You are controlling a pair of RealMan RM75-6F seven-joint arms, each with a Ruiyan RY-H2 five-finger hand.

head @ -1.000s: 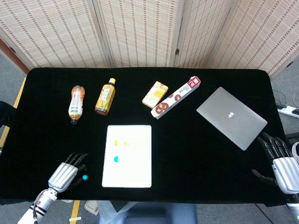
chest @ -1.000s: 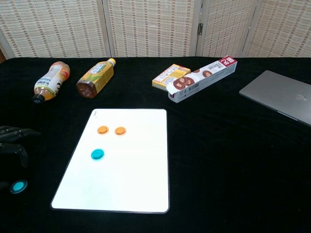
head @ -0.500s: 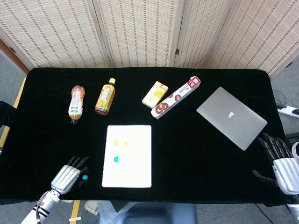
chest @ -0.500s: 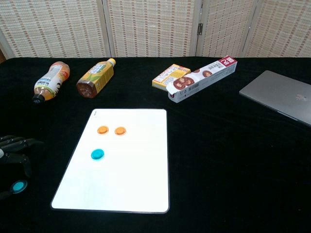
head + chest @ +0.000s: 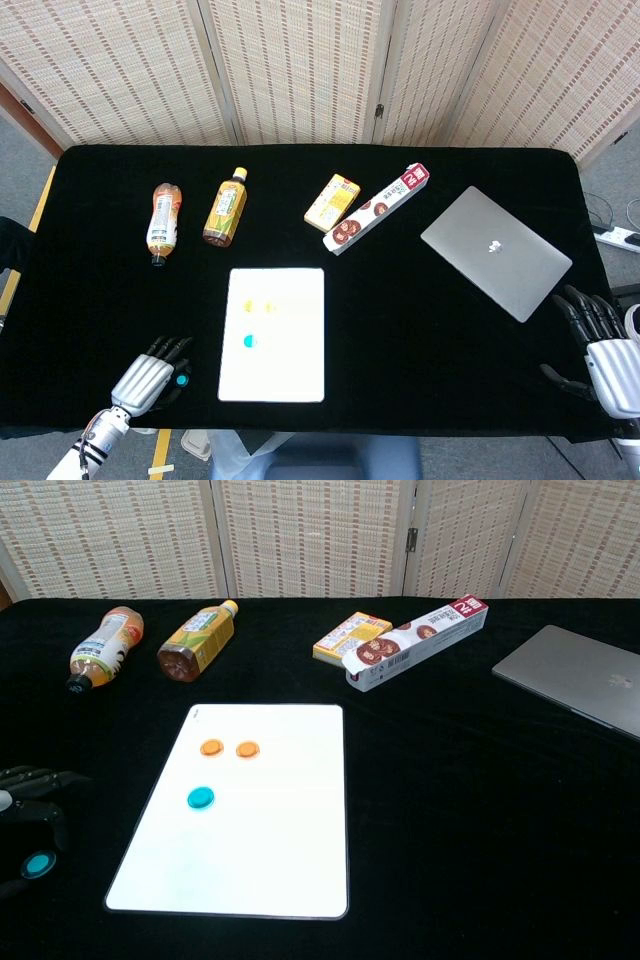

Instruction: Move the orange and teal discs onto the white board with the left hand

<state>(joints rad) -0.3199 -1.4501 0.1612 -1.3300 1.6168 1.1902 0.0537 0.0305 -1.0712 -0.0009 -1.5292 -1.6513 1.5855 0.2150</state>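
Left hand [image 5: 145, 377] at near-left table edge, fingers curled down around a loose teal disc [image 5: 39, 864] on the black cloth; can't tell if it's actually pinched. White board [image 5: 280, 860] lies just right of it, carrying two orange discs [image 5: 211, 748] side by side and a second teal disc [image 5: 201, 798] nearer. Right hand [image 5: 603, 350] hovers above the table at near-right edge, fingers spread, holding nothing. Two bottles [image 5: 165, 220], boxes [image 5: 333, 202], laptop [image 5: 496, 252] sit farther back.
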